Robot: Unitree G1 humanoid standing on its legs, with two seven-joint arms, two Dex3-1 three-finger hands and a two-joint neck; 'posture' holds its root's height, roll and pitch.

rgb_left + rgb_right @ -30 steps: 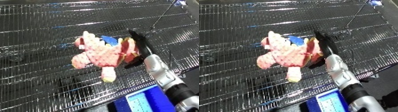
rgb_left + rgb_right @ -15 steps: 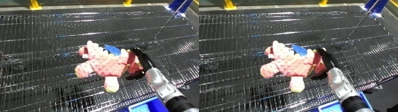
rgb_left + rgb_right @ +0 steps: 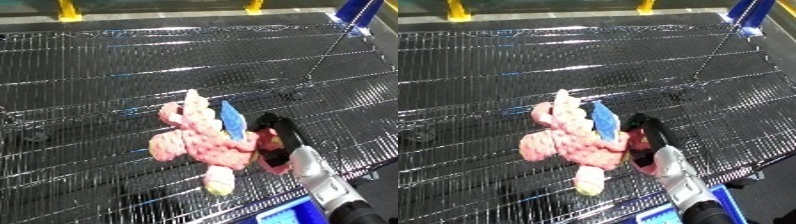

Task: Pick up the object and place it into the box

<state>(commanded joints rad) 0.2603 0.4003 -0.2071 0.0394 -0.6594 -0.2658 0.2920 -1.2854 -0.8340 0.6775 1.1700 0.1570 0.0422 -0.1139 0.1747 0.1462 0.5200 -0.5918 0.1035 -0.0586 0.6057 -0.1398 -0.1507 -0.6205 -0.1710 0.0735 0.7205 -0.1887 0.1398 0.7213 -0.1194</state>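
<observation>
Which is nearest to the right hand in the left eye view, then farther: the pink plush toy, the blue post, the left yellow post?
From the right hand:
1. pink plush toy, in its grasp, to its left.
2. blue post, top right corner.
3. left yellow post, top left.

No text, label, brand or number can be read anywhere in either view. The wire mesh surface (image 3: pixel 133 75) carries no legible marking.
</observation>
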